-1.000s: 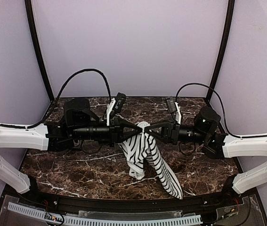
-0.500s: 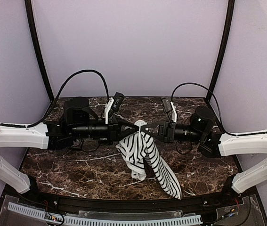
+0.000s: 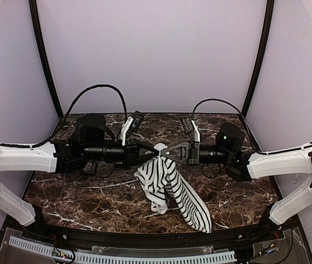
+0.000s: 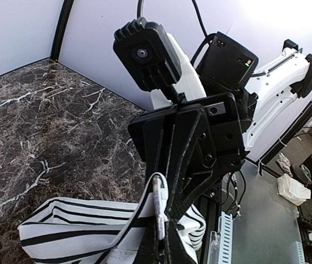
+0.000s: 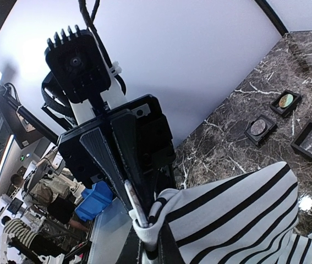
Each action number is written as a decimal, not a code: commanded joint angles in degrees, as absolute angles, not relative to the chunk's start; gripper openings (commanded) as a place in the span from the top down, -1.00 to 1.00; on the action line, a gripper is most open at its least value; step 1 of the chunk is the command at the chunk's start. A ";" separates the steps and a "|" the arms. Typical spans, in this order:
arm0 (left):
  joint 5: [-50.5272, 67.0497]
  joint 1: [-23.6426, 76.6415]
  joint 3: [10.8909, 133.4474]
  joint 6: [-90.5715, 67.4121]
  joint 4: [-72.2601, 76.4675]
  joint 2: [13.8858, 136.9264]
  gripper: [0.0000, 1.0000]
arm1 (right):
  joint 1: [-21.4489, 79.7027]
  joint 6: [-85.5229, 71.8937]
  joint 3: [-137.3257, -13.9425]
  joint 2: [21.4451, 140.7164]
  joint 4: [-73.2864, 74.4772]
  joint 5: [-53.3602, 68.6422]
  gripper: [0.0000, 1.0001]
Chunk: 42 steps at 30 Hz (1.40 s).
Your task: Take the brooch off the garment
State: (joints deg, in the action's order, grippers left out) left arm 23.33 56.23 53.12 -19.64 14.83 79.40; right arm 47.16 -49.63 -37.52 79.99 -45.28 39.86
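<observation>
Pale lilac walls (image 3: pixel 156 49) close in a dark brown marble table (image 3: pixel 84 195) veined with white, and two black poles run up the back corners.

From the left edge the white left arm (image 3: pixel 21 158) reaches level across the table, with a black cable (image 3: pixel 98 87) looping above it. The left gripper (image 3: pixel 151 153) tapers to a point over the middle of the table. Its jaws are pressed together on the top fold of the garment (image 3: pixel 173 186), which the left wrist view shows as white edging nipped between the two fingers.

The garment, white with thin black stripes, hangs from that held point above the table. It drapes down toward the near edge in two lobes, the longer one trailing to the right with its lower end lying on the marble. Which part of the pinched fold, if any, is the brooch cannot be told.

Just right of the left gripper, tip to tip with it, the right gripper (image 3: pixel 166 154) also has its jaws closed on the same fold of fabric. The right arm (image 3: pixel 279 163) runs back from it to the right edge.

At the right of the right wrist view, three small black boxes (image 5: pixel 286 102) lie near one another on the marble, apart from the garment. Two hold a small item each; the third is empty.
</observation>
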 commanded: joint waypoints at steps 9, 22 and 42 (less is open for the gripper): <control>43.22 61.79 60.63 -17.54 14.61 83.34 0.98 | 46.91 -50.50 -43.15 86.37 -39.80 40.87 1.00; 36.02 59.46 56.34 -22.43 16.05 83.26 0.98 | 46.93 -43.42 -41.70 76.44 -37.60 47.23 -0.09; 23.12 55.92 51.78 -25.39 17.33 79.73 0.98 | 51.07 -33.43 -38.60 71.45 -16.96 28.56 -0.41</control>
